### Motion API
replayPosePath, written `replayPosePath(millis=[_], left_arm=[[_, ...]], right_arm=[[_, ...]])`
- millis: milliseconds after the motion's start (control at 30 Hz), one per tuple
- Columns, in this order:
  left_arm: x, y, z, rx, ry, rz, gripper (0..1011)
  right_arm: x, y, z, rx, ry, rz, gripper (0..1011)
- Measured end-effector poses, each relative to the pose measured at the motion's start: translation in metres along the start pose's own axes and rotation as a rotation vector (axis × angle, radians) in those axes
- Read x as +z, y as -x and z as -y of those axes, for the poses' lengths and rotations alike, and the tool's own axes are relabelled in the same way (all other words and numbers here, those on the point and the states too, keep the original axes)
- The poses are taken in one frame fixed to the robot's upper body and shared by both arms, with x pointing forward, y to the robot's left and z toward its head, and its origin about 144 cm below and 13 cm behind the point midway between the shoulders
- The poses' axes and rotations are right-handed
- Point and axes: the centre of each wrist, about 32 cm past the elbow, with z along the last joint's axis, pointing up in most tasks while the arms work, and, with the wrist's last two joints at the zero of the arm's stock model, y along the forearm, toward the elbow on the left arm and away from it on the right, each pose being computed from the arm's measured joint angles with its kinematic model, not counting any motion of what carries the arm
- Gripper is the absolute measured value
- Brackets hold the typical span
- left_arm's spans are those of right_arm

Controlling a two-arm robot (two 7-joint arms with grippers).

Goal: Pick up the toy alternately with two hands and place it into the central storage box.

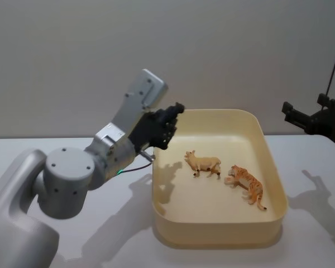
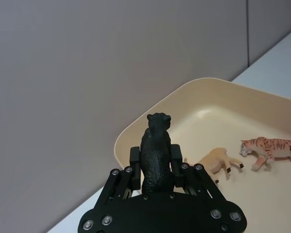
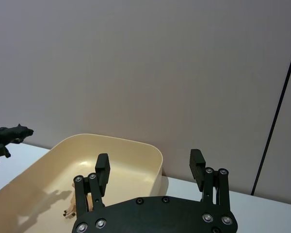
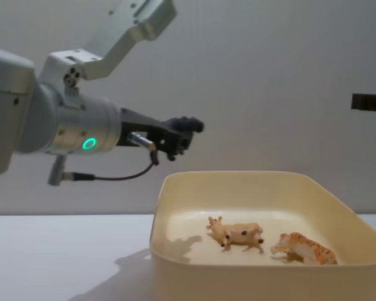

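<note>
Head view: left tool point(image 1: 166, 124) grips glossy black panther point(image 1: 170, 114).

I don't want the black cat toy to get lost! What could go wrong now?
1. The left claw holds the black cat high over the box's left rim; let go now, it might hit the rim and tumble onto the table.
2. If dropped further in, it could land on the tan animal or the tiger.
The right claw waits open, off to the right.
</note>
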Motion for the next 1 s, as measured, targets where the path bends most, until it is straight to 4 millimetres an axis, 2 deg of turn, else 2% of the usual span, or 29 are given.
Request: replayPosePath(millis=[133,267,400,433,500,533,600,633,867,1000], left_arm=[[0.006,-0.002,0.007,-0.047,0.008,0.048,329],[0.011,-0.004,0.014,-0.098,0.015,0.101,394],[0.018,-0.006,0.023,-0.16,0.021,0.17,535],[0.018,-0.006,0.023,-0.16,0.021,0.17,535],[0.021,-0.007,0.029,-0.197,0.024,0.211,664],[0.024,-0.007,0.032,-0.211,0.026,0.232,664],[0.027,-0.007,0.037,-0.24,0.026,0.262,761],[0.027,-0.007,0.037,-0.24,0.026,0.262,761],[0.034,-0.008,0.047,-0.296,0.025,0.331,969],[0.036,-0.008,0.05,-0.316,0.024,0.354,1001]], right_arm=[[0.0,0.0,0.0,0.0,0.0,0.0,1001],[0.0,0.0,0.0,0.0,0.0,0.0,1001],[0.0,0.0,0.0,0.0,0.0,0.0,1001],[0.0,0.0,0.0,0.0,0.0,0.0,1001],[0.0,0.0,0.0,0.0,0.0,0.0,1001],[0.0,0.0,0.0,0.0,0.0,0.0,1001],[0.0,0.0,0.0,0.0,0.0,0.0,1001],[0.0,0.0,0.0,0.0,0.0,0.0,1001],[0.0,0.0,0.0,0.0,0.0,0.0,1001],[0.0,0.0,0.0,0.0,0.0,0.0,1001]])
